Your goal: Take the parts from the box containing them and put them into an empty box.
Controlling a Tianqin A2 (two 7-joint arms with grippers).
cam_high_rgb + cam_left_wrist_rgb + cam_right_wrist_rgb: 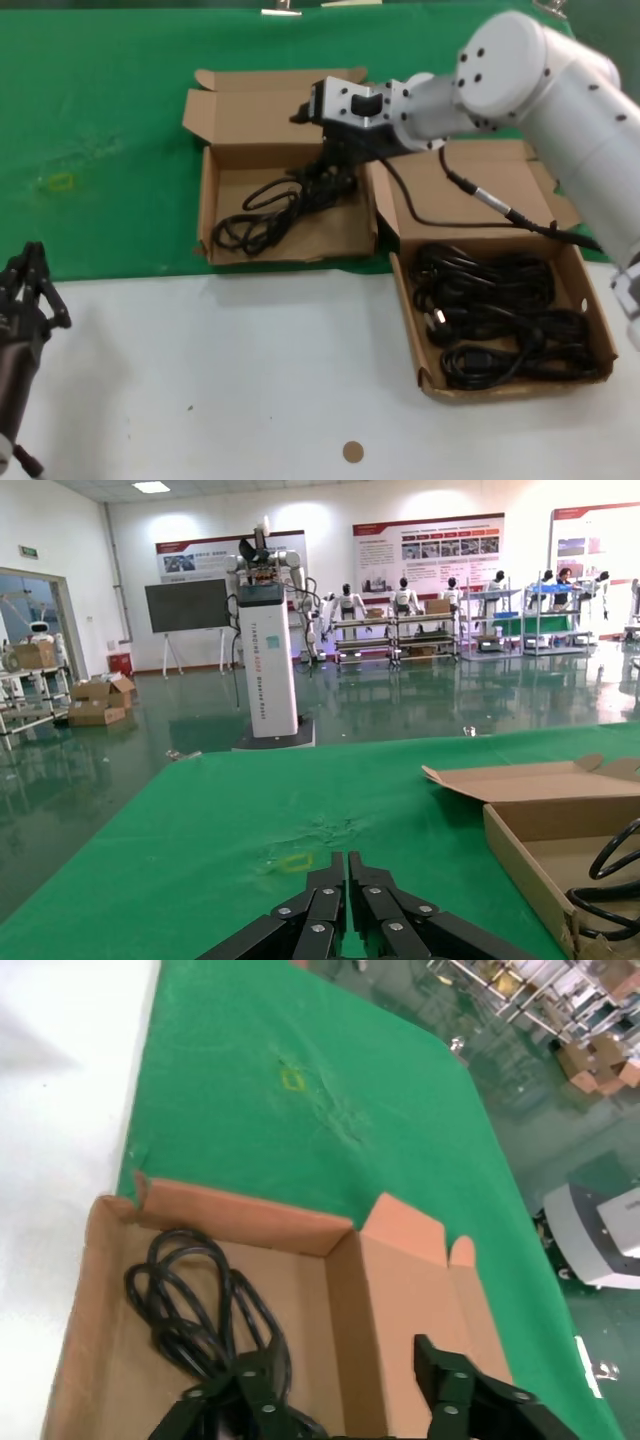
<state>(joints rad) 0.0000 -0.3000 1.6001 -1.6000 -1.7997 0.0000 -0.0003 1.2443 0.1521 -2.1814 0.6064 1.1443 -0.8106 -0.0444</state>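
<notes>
One cord bundle [275, 205] in left box [215, 225], perhaps three [495, 310] in right box [600, 330].

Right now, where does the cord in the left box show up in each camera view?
Head view: the cord lies in the left box, under the right gripper.
Left wrist view: only a loop of the cord shows at the picture's edge, inside the box.
Right wrist view: the cord covers part of the box floor, by the gripper.
Shared landmark: the yellow mark on the green mat.
</notes>
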